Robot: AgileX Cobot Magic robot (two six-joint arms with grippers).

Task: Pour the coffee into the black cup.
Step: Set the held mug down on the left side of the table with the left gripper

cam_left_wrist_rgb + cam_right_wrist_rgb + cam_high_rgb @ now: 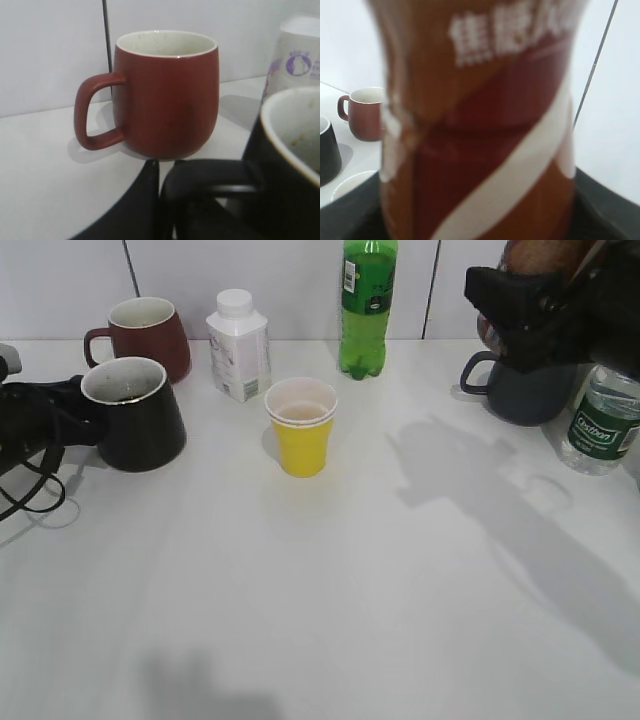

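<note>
Standing on the big white table (330, 590), the black cup (135, 415) was at the far left, and the left gripper (165, 200) was pinched shut on its handle. High up at the right, well away from that cup, the right gripper (525, 315) was clamped around the coffee bottle (480, 120), which filled the right wrist view. The bottle was not over the cup, and I could see dark coffee inside it, so the pouring looked already done. Only setting the bottle down and letting go were left to do. A yellow cup (301, 427) stood between them, near the middle, with a red mug (150, 335) behind.
</note>
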